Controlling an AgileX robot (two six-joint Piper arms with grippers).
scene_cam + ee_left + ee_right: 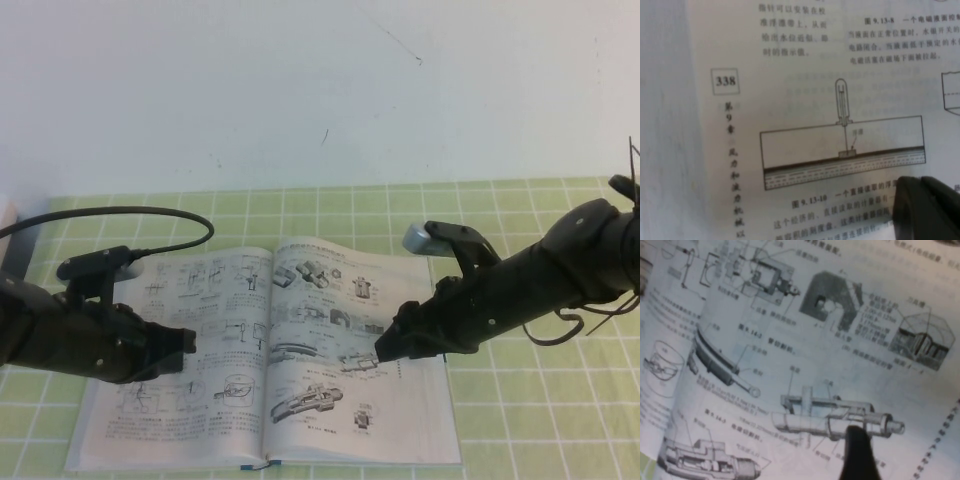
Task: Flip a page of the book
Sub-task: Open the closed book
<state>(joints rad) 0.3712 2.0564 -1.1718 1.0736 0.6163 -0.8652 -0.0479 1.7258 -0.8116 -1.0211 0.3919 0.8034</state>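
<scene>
The book (110, 432) lies open on the green checked mat, blue cover edge at its front. The page (330, 300) with black machine-part drawings is the right-hand leaf and lies flat. My right gripper (383, 350) is shut, its tip touching the middle of that page; in the right wrist view the tip (856, 432) rests on a drawn cylinder on the page (840, 340). My left gripper (188, 342) is shut and lies on the left leaf with line sketches. In the left wrist view it (917, 187) sits just above leaf 338 (790, 100).
The green mat (540, 420) extends to the right and behind the book. A white wall (300, 90) stands at the back. The left arm's black cable (150, 212) loops over the mat behind the book.
</scene>
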